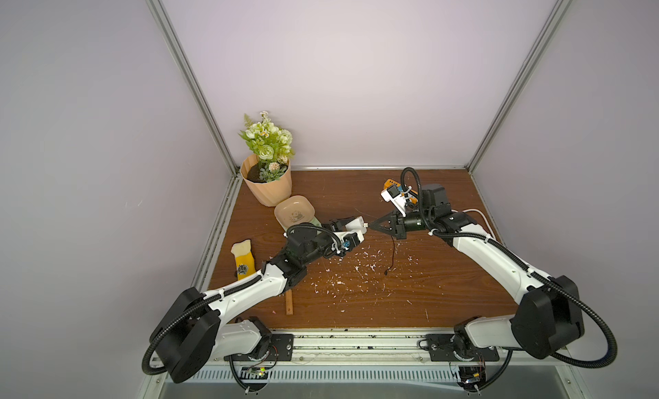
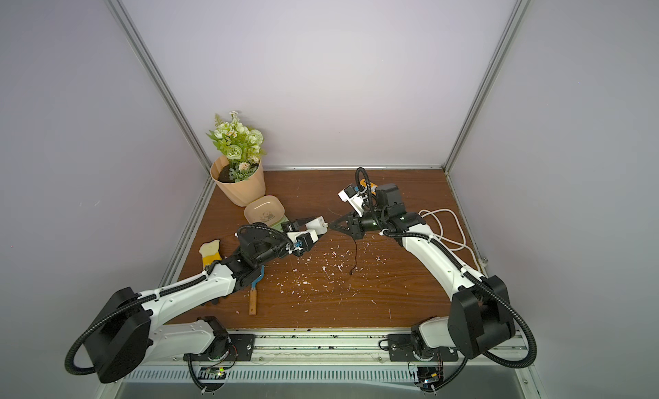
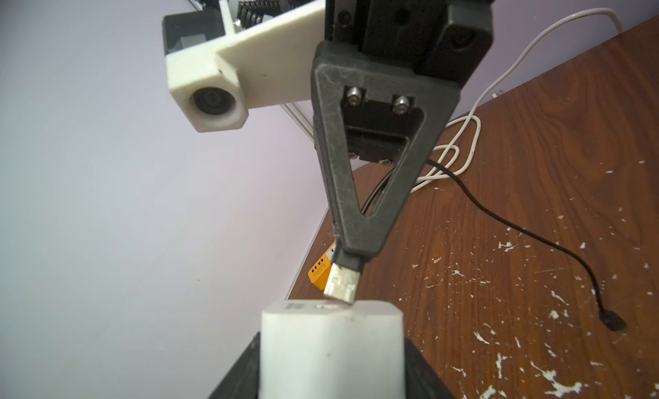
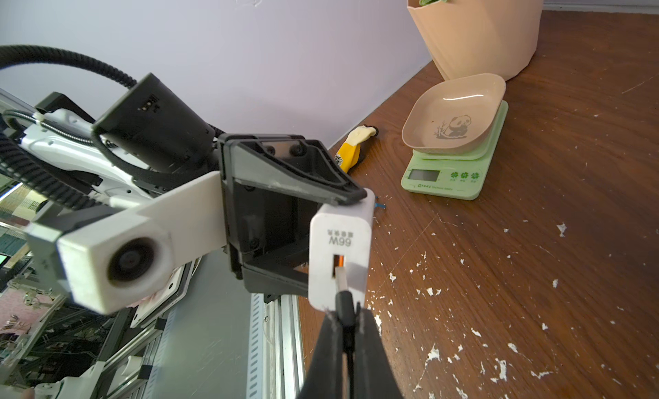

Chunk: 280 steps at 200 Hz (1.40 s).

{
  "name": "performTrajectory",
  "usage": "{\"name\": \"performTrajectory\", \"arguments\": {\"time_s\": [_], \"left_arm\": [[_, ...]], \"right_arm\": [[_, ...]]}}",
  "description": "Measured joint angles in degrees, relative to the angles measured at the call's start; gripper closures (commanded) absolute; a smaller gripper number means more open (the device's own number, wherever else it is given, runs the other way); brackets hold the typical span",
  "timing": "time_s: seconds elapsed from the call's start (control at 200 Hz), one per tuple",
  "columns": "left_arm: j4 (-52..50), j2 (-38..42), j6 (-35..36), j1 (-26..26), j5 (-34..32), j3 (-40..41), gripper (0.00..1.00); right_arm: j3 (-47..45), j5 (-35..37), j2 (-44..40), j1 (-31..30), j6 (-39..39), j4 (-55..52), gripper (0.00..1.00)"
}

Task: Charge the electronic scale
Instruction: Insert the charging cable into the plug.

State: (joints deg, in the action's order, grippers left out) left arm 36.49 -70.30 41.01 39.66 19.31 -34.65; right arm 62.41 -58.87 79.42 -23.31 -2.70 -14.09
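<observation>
The electronic scale (image 4: 453,181) is pale green with a beige panda tray (image 1: 294,211) and stands by the flower pot, behind my left arm. Mid-table, my left gripper (image 1: 351,224) (image 3: 332,338) is shut on a white cube charger (image 3: 331,354) (image 4: 338,236). My right gripper (image 1: 371,225) (image 4: 347,318) is shut on the black USB plug (image 4: 344,302). The plug's metal tip (image 3: 340,285) touches the charger's port face at a slant, with most of the metal still outside. The black cable (image 1: 392,251) hangs down to the table, its free end (image 3: 613,320) lying loose.
An orange power strip (image 1: 390,184) lies at the back right, with a coiled white cord (image 2: 449,229) beside it. A potted plant (image 1: 265,186) stands at the back left. A yellow sock-like item (image 1: 243,260) and a wooden-handled tool (image 2: 254,297) lie near my left arm. White flecks litter the table.
</observation>
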Motion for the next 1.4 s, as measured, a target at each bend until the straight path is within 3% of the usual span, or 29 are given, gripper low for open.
{"name": "performTrajectory", "arguments": {"time_s": [0.841, 1.401], "left_arm": [[-6.71, 0.55, 5.64, -0.04, -0.09, -1.62, 0.77], [-11.15, -1.88, 9.14, 0.92, -3.54, -3.32, 0.78]], "right_arm": [[4.20, 5.05, 2.16, -2.01, 3.50, -8.33, 1.00], [5.51, 8.26, 6.34, -3.72, 2.54, -9.38, 1.00]]}}
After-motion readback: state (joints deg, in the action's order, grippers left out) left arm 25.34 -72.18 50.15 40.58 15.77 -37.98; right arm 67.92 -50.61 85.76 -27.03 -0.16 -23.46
